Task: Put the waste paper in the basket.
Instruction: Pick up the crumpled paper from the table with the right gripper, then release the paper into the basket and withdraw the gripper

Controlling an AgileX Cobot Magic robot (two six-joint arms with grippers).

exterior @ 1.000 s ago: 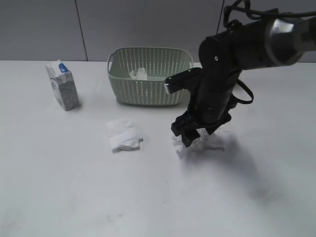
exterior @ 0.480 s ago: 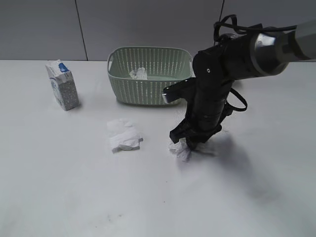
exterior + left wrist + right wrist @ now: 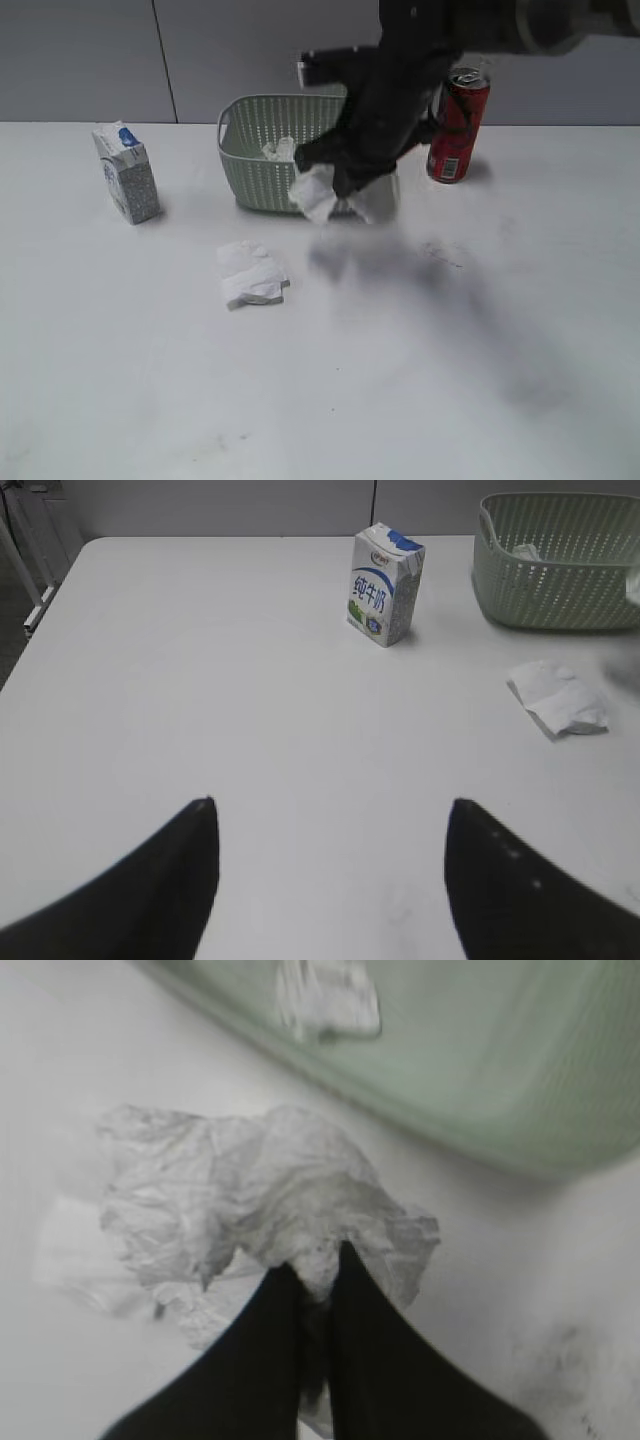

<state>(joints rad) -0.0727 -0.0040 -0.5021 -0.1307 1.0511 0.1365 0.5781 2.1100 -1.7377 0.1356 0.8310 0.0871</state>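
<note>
big white table (image 3: 150,380) under a grey panelled wall (image 3: 90,60), pale green basket (image 3: 262,160) half hidden by the blurry right gripper (image 3: 312,1282) pinching a ragged wad (image 3: 250,1200) mid-air, left gripper (image 3: 330,820) spread wide, flat wad (image 3: 250,275) on the tabletop

A white table (image 3: 150,400) fills the lower three quarters of the frame, its surface matte with a few faint dark smudges (most at right of centre). Behind it, across the top, runs a grey panelled wall (image 3: 80,60) split by thin dark vertical seams. Soft, even light casts a blurred shadow at centre right.
</note>
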